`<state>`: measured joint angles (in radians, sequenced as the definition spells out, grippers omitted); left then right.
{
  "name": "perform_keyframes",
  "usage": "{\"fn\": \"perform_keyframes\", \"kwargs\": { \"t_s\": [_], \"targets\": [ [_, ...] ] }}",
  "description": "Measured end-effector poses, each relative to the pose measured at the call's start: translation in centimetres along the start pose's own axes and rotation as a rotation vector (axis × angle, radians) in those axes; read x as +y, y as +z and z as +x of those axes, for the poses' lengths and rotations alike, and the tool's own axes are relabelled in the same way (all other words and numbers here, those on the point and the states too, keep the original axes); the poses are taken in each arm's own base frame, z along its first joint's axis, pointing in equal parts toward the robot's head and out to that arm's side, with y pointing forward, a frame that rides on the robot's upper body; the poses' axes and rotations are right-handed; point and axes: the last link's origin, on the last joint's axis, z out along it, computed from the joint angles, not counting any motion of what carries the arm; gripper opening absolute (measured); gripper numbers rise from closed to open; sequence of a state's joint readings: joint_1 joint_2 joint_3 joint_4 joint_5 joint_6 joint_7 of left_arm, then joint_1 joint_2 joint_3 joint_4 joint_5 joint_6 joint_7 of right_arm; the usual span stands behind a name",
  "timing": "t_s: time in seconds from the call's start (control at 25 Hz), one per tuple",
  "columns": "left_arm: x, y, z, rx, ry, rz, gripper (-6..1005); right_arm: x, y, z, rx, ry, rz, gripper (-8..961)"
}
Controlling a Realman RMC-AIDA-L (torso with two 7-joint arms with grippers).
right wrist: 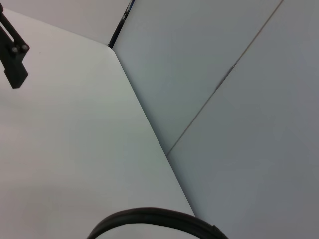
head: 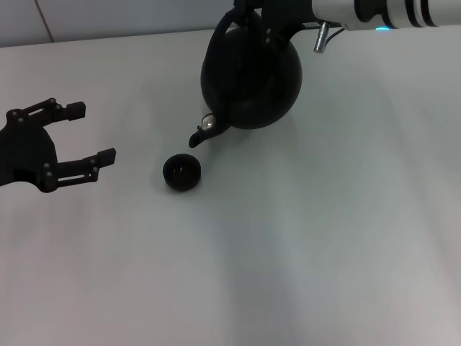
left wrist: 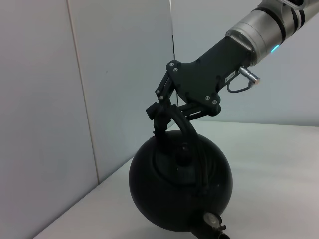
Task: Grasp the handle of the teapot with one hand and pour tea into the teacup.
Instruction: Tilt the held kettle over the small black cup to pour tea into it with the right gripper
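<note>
The round matte-black teapot is at the back of the white table, tilted with its stubby spout pointing down toward the teacup. The small black cup stands just in front and to the left of the spout tip. No stream of tea shows. My right gripper is shut on the arched black handle. The left wrist view shows that grip on the handle over the pot. My left gripper is open and empty, left of the cup.
The white table runs to a pale wall at the back. In the right wrist view the handle's arc lies at the picture's edge, with a left gripper finger far off.
</note>
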<state>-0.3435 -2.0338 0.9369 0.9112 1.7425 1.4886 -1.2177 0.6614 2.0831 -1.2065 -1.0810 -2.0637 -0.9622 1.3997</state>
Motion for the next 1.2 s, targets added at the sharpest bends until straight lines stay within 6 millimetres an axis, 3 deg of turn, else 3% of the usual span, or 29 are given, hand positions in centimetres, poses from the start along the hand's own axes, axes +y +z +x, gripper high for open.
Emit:
{"fn": "perform_keyframes", "kwargs": {
  "t_s": [1.2],
  "targets": [
    [0.11,0.04,-0.23,-0.001,0.004,0.011,861,0.1,0.39,-0.92,0.006,-0.057,-0.015,118]
  ]
}}
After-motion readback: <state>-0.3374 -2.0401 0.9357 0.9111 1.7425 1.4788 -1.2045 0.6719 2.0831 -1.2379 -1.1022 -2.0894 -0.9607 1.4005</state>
